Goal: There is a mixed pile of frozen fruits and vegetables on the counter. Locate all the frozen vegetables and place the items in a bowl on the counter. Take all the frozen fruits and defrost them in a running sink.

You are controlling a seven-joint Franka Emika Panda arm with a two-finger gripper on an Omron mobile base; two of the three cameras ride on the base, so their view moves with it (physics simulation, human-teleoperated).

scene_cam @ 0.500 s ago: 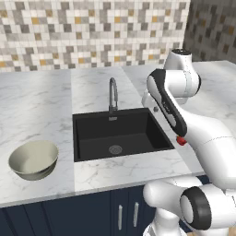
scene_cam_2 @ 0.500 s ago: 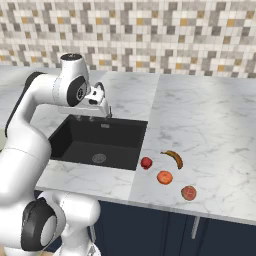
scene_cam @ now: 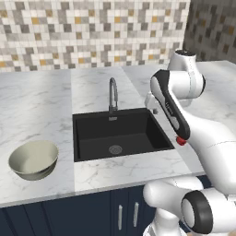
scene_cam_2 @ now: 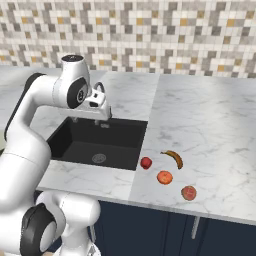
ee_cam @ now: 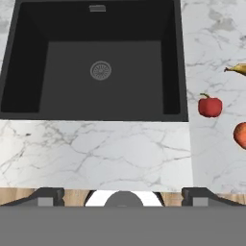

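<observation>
Hand view: the pincer hangs with its two dark tips spread wide at the lower edge, gripping nothing, above the front strip of the white marble bench. Beyond that strip lies the black sink, its round metal drain near the middle of the basin floor. Just right of the sink on the bench sits the glossy red ball with a small stem; the orange piece is cut off by the edge nearby, and the banana peeks in farther up.

Seen from the right base camera, the arm's hand is poised high above the bench's front side, well short of the faucet. The four food items lie together on the bench right of the basin: the red ball nearest the sink, the curved banana just beside it, the orange piece in front, and the reddish-peach ball nearest the bench's front edge, each apart from the others.

From the left base camera, the grey faucet stands behind the basin, and the beige-grey bowl rests on the bench well to the sink's left.
</observation>
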